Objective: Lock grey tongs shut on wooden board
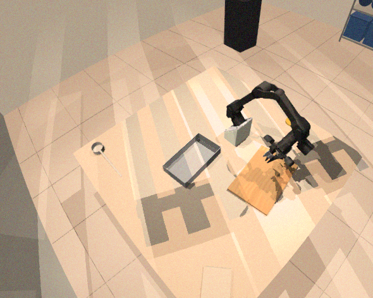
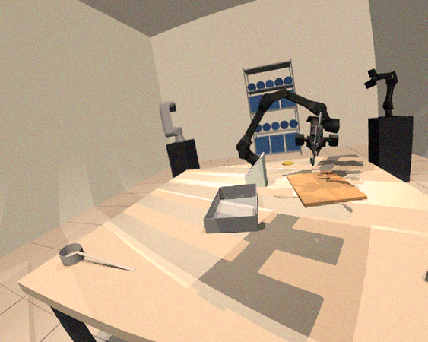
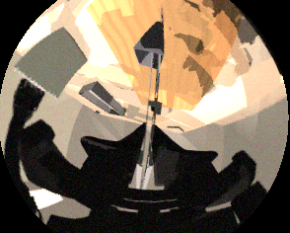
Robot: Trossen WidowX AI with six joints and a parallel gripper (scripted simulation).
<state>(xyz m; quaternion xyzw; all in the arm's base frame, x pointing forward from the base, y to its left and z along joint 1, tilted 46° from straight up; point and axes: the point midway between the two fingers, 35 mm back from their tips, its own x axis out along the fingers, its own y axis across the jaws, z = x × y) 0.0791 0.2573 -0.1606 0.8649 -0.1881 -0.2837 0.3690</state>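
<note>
My gripper [image 1: 269, 156] [image 2: 315, 152] [image 3: 149, 125] is shut on the grey tongs [image 2: 320, 125] [image 3: 154, 79] and holds them in the air above the far part of the wooden board [image 1: 246, 189] [image 2: 314, 195] [image 3: 118, 30]. In the exterior view the tongs stand steeply, dark hinge end low and pale arm ends up. In the wrist view their arms lie close together between the fingers. Whether the lock inside the hinge has caught cannot be seen. The roasting tin [image 1: 175, 178] [image 2: 231, 225] [image 3: 101, 99] stands apart from the board, with no tongs across it.
A pale green wedge-shaped block [image 1: 238, 134] [image 2: 257, 172] [image 3: 54, 61] stands by the arm's base, between tin and board. A yellow disc [image 1: 287, 121] [image 2: 287, 163] lies behind the board. A round grey pan [image 1: 95, 151] [image 2: 72, 259] with a thin handle is at the far left.
</note>
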